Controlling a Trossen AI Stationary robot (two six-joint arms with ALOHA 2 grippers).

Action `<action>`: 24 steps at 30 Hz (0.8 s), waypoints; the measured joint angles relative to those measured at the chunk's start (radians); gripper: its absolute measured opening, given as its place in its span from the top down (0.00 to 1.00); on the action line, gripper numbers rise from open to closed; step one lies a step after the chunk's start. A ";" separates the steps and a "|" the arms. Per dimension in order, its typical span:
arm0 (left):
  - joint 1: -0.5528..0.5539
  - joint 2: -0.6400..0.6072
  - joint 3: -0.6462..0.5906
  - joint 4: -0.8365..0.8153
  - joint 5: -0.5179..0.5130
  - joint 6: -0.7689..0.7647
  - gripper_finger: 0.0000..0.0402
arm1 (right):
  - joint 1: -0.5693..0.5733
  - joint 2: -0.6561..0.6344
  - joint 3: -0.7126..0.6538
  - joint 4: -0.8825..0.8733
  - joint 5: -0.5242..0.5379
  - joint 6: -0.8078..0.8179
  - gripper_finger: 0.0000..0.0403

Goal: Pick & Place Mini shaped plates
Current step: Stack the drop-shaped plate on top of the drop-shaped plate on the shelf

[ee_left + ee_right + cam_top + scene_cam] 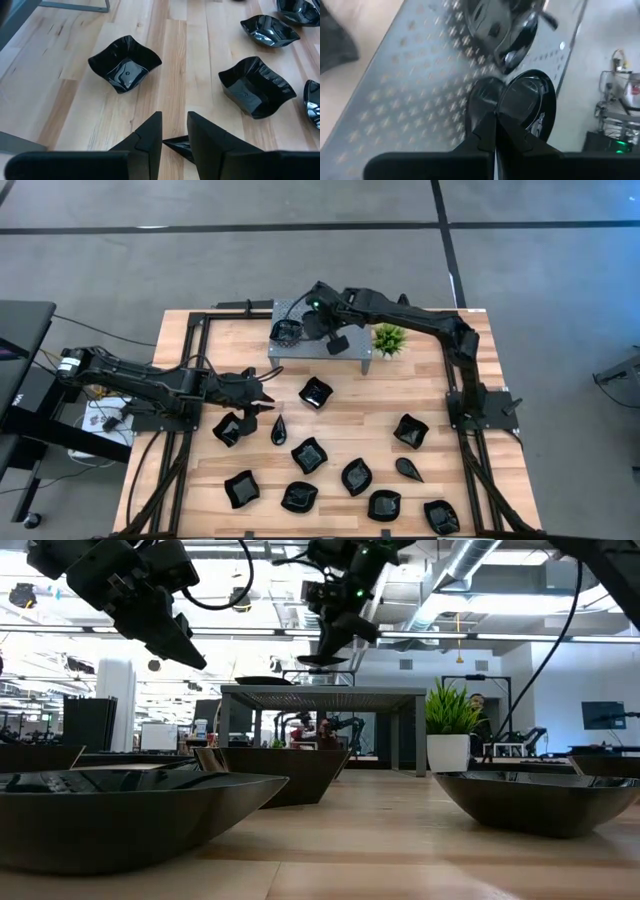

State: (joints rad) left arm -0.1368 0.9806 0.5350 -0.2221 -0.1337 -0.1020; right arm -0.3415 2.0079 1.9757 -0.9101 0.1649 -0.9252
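Several glossy black mini plates lie on the wooden table, among them a wavy square (316,392) and a teardrop (278,430). My left gripper (265,395) is open and empty above the table's left middle. The teardrop's tip (176,145) shows far below, between its fingers. A wavy square plate (125,70) lies ahead of it. My right gripper (312,325) is over the grey perforated stand (350,352), shut on a round black plate (527,105). More black plates (288,332) rest on the stand's left end. My right gripper pinches the round plate's rim (492,107) between its two fingers. The fingers come slanting down from the table's right side. The plate hangs a little above the stand's top (320,690), clear of it, about level (320,661).
A small green plant (388,338) stands right of the stand. More plates lie along the table's near half (357,476) and right side (411,431). Black frame rails run along the table's left and right edges. A person shows far back in the room (475,705).
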 joint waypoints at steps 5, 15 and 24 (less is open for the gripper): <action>0.000 0.000 0.000 0.001 0.000 0.000 0.77 | 0.001 0.005 0.000 -0.019 -0.003 -0.065 1.00; 0.000 0.000 0.000 0.003 0.000 0.000 0.77 | -0.001 0.009 -0.001 -0.026 -0.003 0.001 0.95; 0.000 0.000 0.000 0.003 0.000 0.000 0.77 | -0.002 0.009 -0.001 -0.032 -0.003 0.018 0.93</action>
State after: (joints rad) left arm -0.1368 0.9806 0.5350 -0.2188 -0.1337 -0.1024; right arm -0.3435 2.0167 1.9743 -0.9417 0.1616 -0.9070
